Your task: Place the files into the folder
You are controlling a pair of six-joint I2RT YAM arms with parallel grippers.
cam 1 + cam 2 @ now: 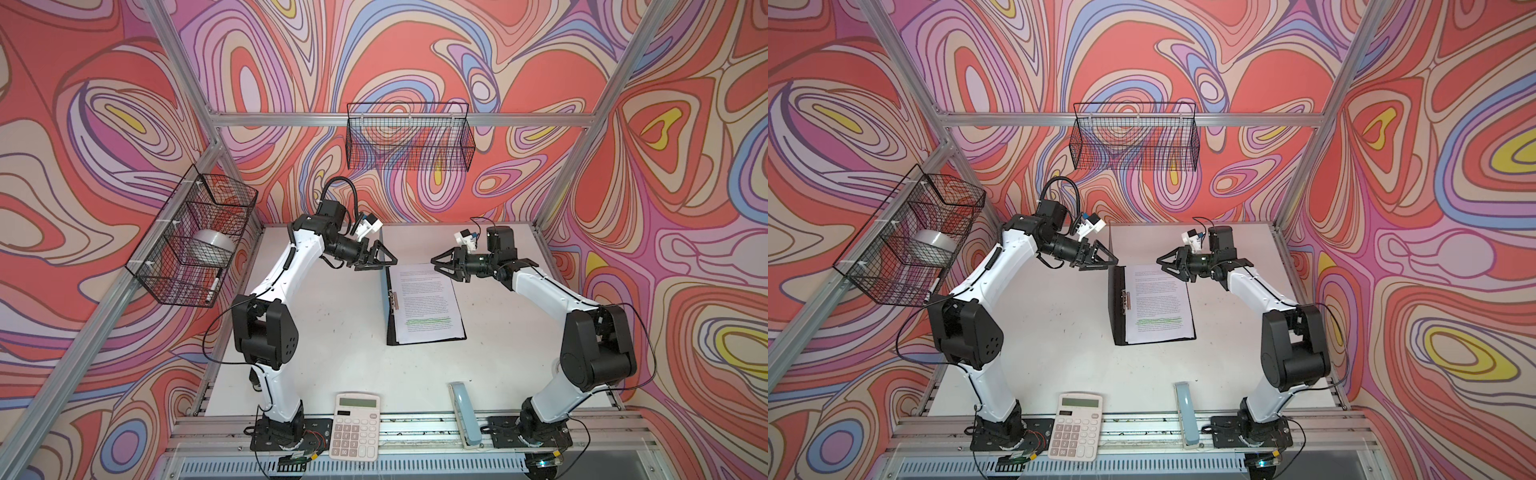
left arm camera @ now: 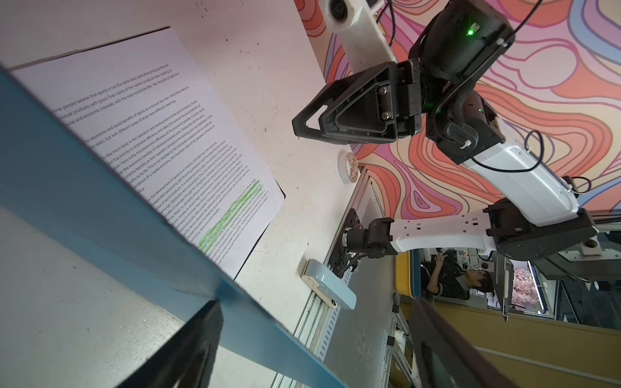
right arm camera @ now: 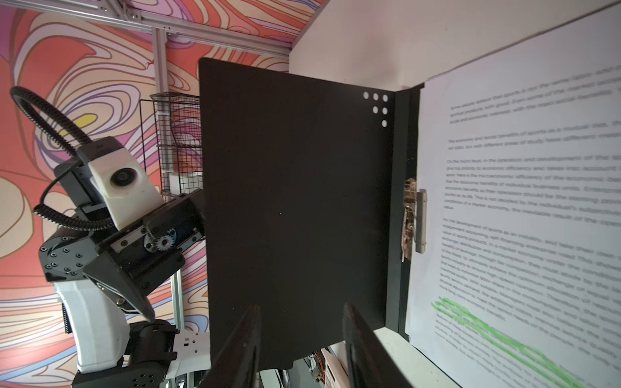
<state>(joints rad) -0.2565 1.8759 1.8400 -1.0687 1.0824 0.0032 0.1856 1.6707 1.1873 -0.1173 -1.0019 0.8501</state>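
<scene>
The folder (image 1: 383,291) lies open on the table. Its blue cover (image 2: 100,215) stands upright on the spine, and its black inside (image 3: 295,201) faces my right arm. The files (image 1: 428,299), white printed sheets with green-highlighted lines, lie flat on the folder's other half beside the metal spine clip (image 3: 415,218). My left gripper (image 1: 386,264) is open wide at the far top corner of the raised cover. In the left wrist view the cover's edge passes between its fingers (image 2: 201,336). My right gripper (image 1: 434,266) hovers open and empty over the files' far corner.
A pale pink calculator (image 1: 355,428) and a pale blue stapler (image 1: 465,415) sit at the table's front edge. A wire basket (image 1: 166,286) holding a tape roll (image 1: 214,245) hangs on the left wall. Another basket (image 1: 409,137) hangs on the back wall.
</scene>
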